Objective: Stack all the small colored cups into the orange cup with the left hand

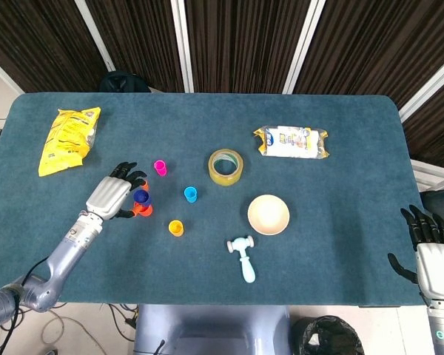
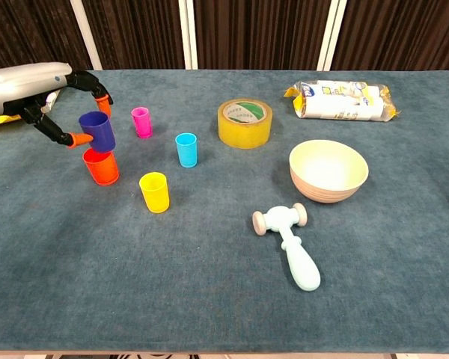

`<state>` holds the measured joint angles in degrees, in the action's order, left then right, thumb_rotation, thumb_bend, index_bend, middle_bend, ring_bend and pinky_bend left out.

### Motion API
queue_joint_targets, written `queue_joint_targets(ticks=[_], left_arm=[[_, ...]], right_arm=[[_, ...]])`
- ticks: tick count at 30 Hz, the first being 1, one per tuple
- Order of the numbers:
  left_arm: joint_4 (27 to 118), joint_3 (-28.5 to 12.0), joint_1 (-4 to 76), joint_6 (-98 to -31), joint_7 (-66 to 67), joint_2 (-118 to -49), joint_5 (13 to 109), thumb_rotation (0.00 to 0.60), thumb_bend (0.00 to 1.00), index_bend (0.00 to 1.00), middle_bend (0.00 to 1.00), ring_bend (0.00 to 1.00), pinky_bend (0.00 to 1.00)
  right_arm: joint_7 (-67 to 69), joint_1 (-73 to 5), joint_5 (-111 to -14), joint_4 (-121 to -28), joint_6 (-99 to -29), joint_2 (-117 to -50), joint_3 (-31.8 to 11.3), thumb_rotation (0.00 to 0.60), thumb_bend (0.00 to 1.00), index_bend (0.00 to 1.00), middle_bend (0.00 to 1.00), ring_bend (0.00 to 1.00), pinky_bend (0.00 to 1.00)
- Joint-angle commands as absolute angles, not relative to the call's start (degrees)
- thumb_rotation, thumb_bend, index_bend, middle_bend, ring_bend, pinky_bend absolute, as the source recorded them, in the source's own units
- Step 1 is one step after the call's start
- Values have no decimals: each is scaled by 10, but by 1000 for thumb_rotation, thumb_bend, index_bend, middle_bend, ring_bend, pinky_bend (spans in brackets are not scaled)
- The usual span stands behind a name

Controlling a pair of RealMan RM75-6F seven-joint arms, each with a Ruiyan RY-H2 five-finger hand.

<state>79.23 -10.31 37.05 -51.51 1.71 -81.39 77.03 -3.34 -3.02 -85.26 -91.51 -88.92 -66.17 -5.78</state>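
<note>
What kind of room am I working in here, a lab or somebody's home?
Most likely a lab or test bench. A teal cloth-covered table stands before dark slatted panels, spread with unrelated props: toy hammer, tape roll, snack bag.

No text can be read in either view. Printing is carried by the yellow snack bag [image 1: 69, 139] and by the white and blue packet [image 2: 343, 100], but it is too small and blurred to be made out.
</note>
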Motion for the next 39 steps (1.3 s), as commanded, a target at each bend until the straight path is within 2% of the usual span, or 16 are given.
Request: queue_joint_targets(ticks=[1, 7, 14, 20, 24, 31, 39], left_arm=[[785, -97, 367, -519, 13, -818, 772, 600, 326, 420, 209, 0, 2], [772, -89, 368, -516, 10, -823, 775, 600, 324, 402, 206, 0, 2], [766, -81, 377, -504, 16, -822, 780, 600, 267, 206, 180, 0, 1], [791, -79, 382, -500, 13, -808, 785, 600, 262, 150, 175, 0, 0], [825, -79, 384, -506, 11, -793, 796, 600, 243, 161, 176, 0, 1], [880, -69, 393, -496, 12, -783, 808, 600, 242, 246, 183, 0, 1], [885, -62, 407, -474, 39, -800, 797, 600, 243, 258, 187, 0, 1]], right_arm=[[-33, -30, -852, -915, -889, -662, -58, 600, 324, 86, 78, 132, 83], [-34, -30, -851, -916, -889, -662, -58, 600, 324, 86, 78, 132, 85], [-36, -30, -849, -916, -888, -663, -59, 600, 325, 86, 78, 132, 84], [-35, -29, -846, -917, -889, -663, -61, 600, 325, 86, 78, 132, 85], [-34, -29, -846, -918, -890, -663, -61, 600, 324, 86, 78, 133, 84], [-36, -29, -847, -919, -890, -663, -61, 600, 324, 86, 78, 133, 84], [-35, -29, -846, -919, -889, -663, -61, 600, 324, 86, 78, 132, 83]])
